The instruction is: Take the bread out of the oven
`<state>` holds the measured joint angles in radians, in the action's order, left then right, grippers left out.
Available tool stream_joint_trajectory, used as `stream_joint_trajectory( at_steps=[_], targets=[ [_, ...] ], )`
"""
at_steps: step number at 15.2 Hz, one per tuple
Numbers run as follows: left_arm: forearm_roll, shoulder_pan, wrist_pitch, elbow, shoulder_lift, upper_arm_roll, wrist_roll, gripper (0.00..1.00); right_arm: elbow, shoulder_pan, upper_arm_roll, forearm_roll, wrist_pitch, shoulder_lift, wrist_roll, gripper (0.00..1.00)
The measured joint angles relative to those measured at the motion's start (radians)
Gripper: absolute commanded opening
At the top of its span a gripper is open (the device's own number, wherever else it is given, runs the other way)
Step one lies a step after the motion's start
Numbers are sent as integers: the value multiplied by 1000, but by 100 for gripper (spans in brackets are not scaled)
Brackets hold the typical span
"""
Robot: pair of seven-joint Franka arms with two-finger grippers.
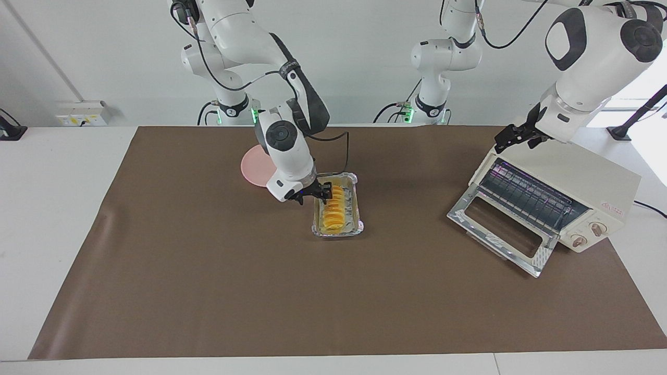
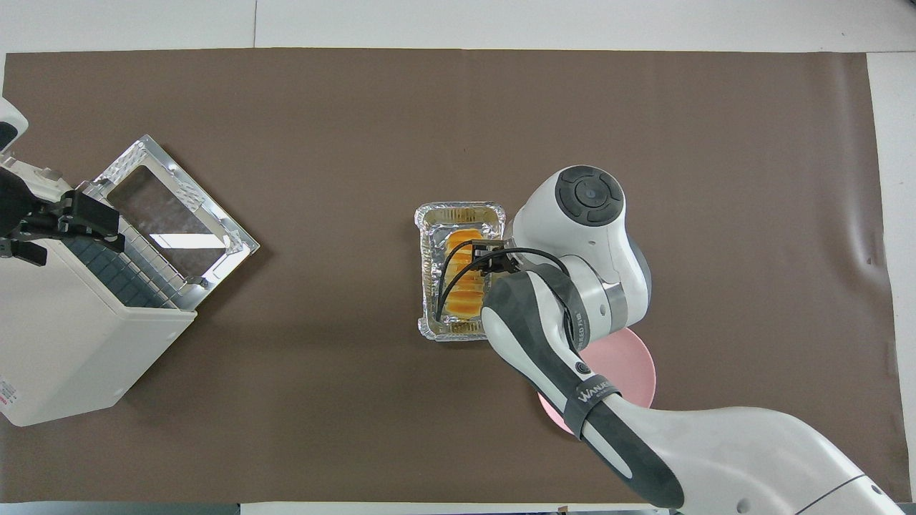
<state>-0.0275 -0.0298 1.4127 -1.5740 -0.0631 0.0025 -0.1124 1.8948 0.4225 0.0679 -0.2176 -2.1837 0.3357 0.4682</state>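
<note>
Facing view: one bread (image 1: 333, 209), a ridged golden loaf of slice-like segments, lies in one crinkled silver foil tray (image 1: 358, 208) near the middle of the desk (image 1: 208, 291), which is covered by a smooth brown mat. The right end effector (image 1: 324, 193) is down at the loaf's long side; whether it grips the loaf I cannot tell. One round pink plate (image 1: 251, 165) lies nearer the robots' edge, partly hidden by the right arm. One boxy cream oven (image 1: 578, 192) with two round knobs stands toward the left arm's end, its silver-framed glass door folded down and its wire rack bare. The left end effector (image 1: 513, 136) hovers over the oven's top corner; its jaws are open.

Overhead view: the bread (image 2: 464, 275) fills most of the foil tray (image 2: 428, 272), crossed by two black cables. The right arm covers part of the plate (image 2: 626, 361). The oven (image 2: 79, 336) sits at the left arm's end, with the left end effector (image 2: 89, 218) above the rack.
</note>
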Motion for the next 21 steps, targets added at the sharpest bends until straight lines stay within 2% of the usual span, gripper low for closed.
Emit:
stream_joint_trajectory(
  at_steps=[10,12,16,18,21],
  targets=[
    [3,2,-39,-10,30,-15,39,100,15,6,-11,0,-55,-17,20,0],
    [3,3,-41,-15,41,-15,46,100,-12,-49,-19,0,-21,-33,-72,0],
    [3,3,-37,-17,49,-15,52,100,-67,-231,-24,0,66,-53,-325,0],
    [3,3,-31,-18,49,-16,53,100,-64,-304,-25,-20,81,-52,-428,0],
    [3,3,-28,-18,49,-16,53,100,-30,-363,-26,-63,103,-51,-480,0]
  ],
)
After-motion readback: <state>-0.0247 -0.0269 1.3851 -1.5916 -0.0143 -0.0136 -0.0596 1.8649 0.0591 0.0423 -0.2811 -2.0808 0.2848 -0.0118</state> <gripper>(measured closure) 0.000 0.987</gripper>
